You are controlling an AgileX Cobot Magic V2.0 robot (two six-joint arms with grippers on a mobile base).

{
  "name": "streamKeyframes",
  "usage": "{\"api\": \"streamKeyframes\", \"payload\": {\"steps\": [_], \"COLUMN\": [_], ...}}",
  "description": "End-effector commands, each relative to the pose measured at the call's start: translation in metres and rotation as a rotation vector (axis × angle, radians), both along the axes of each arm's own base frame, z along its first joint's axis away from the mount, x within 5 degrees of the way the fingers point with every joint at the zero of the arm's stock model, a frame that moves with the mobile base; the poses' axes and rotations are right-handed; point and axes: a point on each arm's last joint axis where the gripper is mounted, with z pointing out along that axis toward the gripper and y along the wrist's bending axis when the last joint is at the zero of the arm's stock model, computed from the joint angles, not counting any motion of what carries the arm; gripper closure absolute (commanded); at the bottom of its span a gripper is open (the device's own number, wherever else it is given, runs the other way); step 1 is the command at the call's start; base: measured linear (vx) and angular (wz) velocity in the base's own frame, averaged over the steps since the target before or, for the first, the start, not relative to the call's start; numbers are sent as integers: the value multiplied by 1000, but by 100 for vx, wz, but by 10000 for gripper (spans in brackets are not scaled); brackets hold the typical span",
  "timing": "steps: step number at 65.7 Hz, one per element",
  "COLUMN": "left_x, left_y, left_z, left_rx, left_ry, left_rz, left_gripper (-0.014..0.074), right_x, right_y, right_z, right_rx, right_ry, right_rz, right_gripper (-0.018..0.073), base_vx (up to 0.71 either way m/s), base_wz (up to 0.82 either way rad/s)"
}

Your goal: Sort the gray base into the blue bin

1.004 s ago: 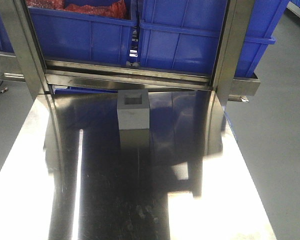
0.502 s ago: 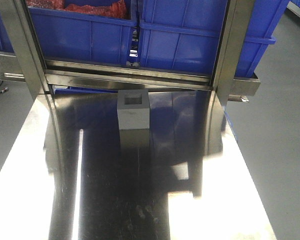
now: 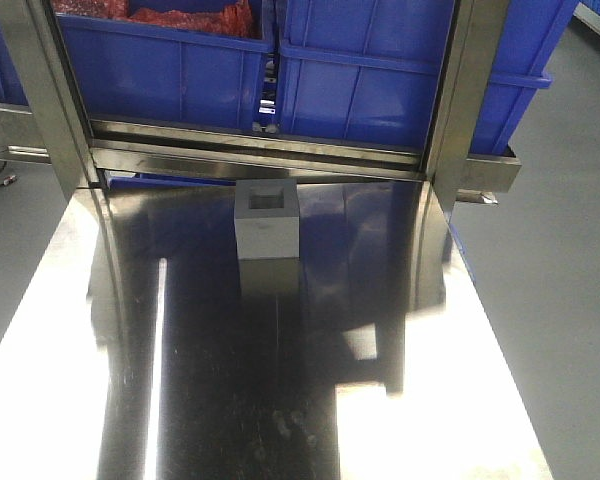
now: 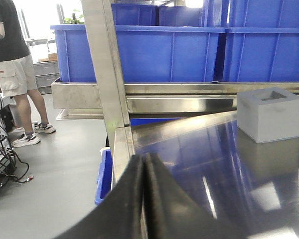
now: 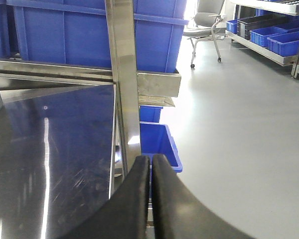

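Gray base (image 3: 267, 225) on the tabletop (image 3: 280, 420), recess up, just before and below the blue bin (image 3: 380, 90), left tool (image 4: 145, 199) fingers pressed together, farther from the bin, well apart from the base, right tool (image 5: 150, 199) likewise together, empty

Industrial workshop or storeroom. A stainless-steel worktable (image 3: 230, 400) abuts a steel rack (image 3: 260, 160) carrying blue bins (image 3: 360, 90). Plain gray floor (image 5: 239, 124), more bin shelving (image 5: 274, 37) at upper right and 1 standing person (image 4: 12, 64) at far left.
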Motion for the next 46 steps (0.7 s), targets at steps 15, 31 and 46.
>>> {"api": "streamKeyframes", "payload": {"steps": [15,31,46], "left_x": [-2,-3,-8], "left_y": [0,0,0], "left_z": [14,19,44], "left_rx": [-12,-12,-39], "left_ry": [-104,-140,-225], "left_rz": [0,-1,-4], "left_gripper": [603,603,603], "right_x": [1,1,1], "right_y": [-1,-1,-1], "right_z": [6,6,6], "right_rx": [-24,-24,-24], "right_ry": [-72,-72,-72], "right_rz": [-9,-9,-9], "right_gripper": [564,564,564], "base_vx": [0,0,0], "base_wz": [0,0,0]}}
